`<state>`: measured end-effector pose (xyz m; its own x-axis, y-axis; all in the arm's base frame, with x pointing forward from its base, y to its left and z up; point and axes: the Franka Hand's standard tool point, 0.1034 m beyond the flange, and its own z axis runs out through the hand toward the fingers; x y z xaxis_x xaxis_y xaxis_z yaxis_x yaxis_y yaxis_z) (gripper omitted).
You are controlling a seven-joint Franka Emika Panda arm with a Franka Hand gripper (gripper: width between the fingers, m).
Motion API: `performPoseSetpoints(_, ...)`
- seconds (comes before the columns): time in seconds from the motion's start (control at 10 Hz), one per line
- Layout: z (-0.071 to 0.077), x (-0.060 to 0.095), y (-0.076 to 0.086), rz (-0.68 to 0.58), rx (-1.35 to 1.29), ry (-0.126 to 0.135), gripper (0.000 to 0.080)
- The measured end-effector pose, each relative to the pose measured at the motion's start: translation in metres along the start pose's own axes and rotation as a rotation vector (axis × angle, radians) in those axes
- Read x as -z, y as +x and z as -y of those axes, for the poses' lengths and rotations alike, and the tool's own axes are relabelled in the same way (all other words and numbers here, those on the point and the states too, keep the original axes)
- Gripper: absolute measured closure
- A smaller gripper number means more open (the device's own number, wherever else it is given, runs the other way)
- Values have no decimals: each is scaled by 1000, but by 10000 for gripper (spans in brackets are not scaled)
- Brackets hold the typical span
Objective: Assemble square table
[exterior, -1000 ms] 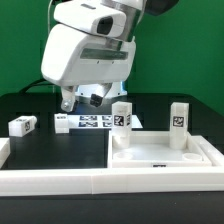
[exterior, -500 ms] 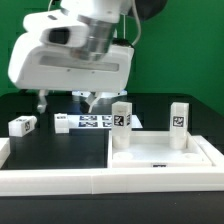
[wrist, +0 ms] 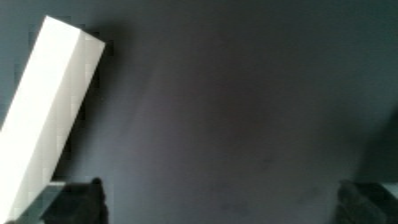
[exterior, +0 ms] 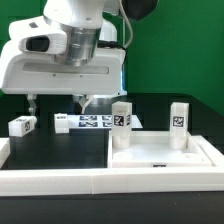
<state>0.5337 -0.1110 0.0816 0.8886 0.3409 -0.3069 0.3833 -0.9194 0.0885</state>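
- Your hand (exterior: 58, 104) hangs above the dark desk (exterior: 60, 145), fingers (exterior: 83, 102) spread wide with nothing between them. The wrist view shows only bare desk between the fingertips (wrist: 75, 200).
- Near it lies the marker board (exterior: 88, 122). A loose leg (exterior: 22, 125) lies on its side toward the exterior view's left, apart from the fingers.
- On the exterior view's right, the tabletop (exterior: 165, 152) sits rim-up, with one upright leg (exterior: 122, 115) and the other upright leg (exterior: 179, 117) at its far corners.
- If you descend from here, you would likely close on bare desk or the board, not on a leg. A careless sweep toward the tabletop could knock the nearer upright leg.
- A fourth leg lies on its side by the marker board. You cannot identify the white strip (wrist: 54, 110) in the wrist view, nor tell whether the standing legs are seated.
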Motion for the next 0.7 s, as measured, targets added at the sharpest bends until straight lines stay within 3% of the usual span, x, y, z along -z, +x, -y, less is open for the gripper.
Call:
performPoseSetpoints(0.1, -1, -5, -12, 34, -60, 66, 150)
performPoseSetpoints(0.3, 3, -18, -32, 74, -107, 116, 150)
performPoseSetpoints(0.6, 17, -32, -52, 130, -186, 218, 150)
performPoseSetpoints(0.7, 16, -31, -51, 128, -182, 213, 150)
